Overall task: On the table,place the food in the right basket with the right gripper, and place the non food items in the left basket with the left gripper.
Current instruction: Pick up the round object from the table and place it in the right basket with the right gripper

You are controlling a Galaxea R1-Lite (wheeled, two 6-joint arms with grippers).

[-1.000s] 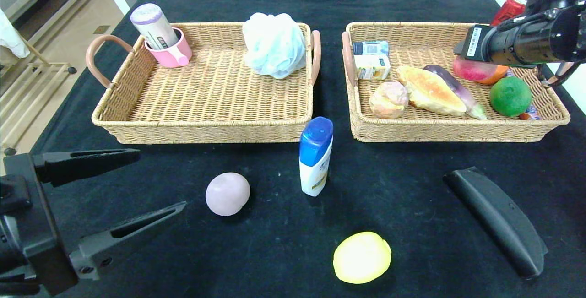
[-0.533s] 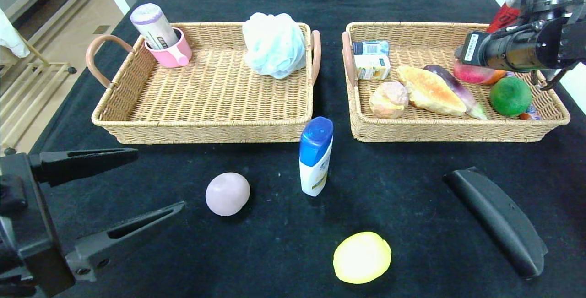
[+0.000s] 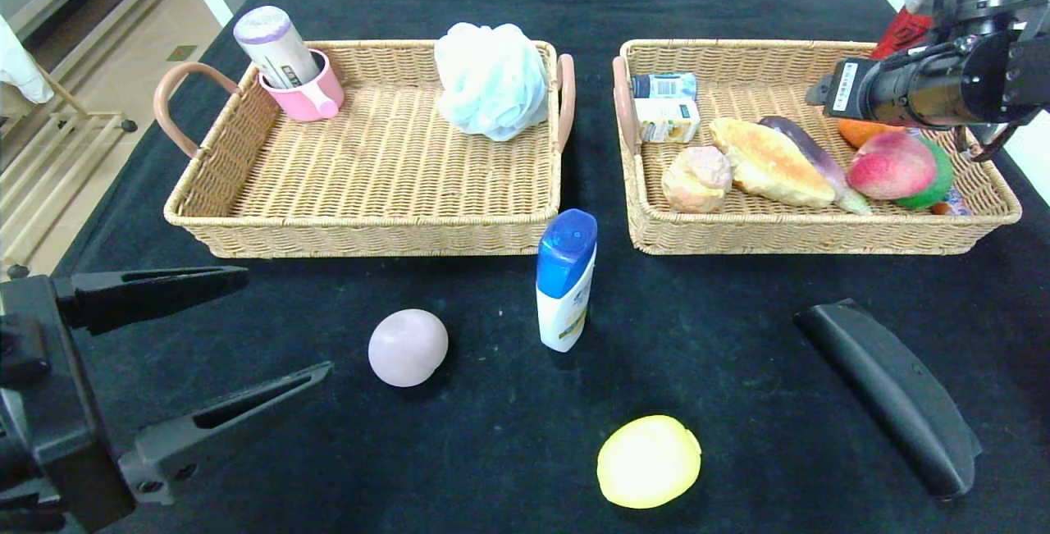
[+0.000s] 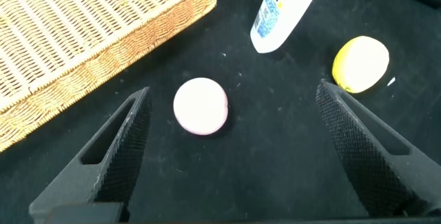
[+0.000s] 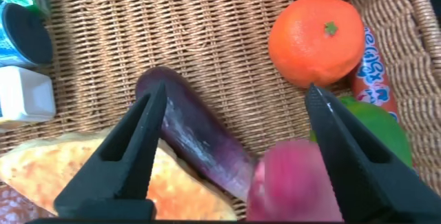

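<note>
My right gripper [image 3: 820, 93] hangs open over the right basket [image 3: 820, 232], and it is empty in the right wrist view [image 5: 234, 92]. A red-pink peach [image 3: 892, 165] lies loose below it against a green fruit [image 3: 941, 183], blurred in the right wrist view [image 5: 293, 182]. On the table lie a pale pink ball [image 3: 408, 347], a standing white shampoo bottle with a blue cap [image 3: 565, 280] and a yellow lemon [image 3: 649, 461]. My left gripper [image 3: 287, 321] is open and empty at the near left, short of the ball [image 4: 200, 105].
The right basket also holds an orange [image 3: 857, 130], an eggplant [image 3: 808, 152], bread [image 3: 771, 161], a bun and small cartons. The left basket [image 3: 369, 232] holds a pink cup with a tube and a blue bath pouf. A black curved object [image 3: 890, 394] lies at the near right.
The peach has left my right gripper and come down toward the basket's front, against the green fruit. The orange now shows. The left arm has barely moved.
</note>
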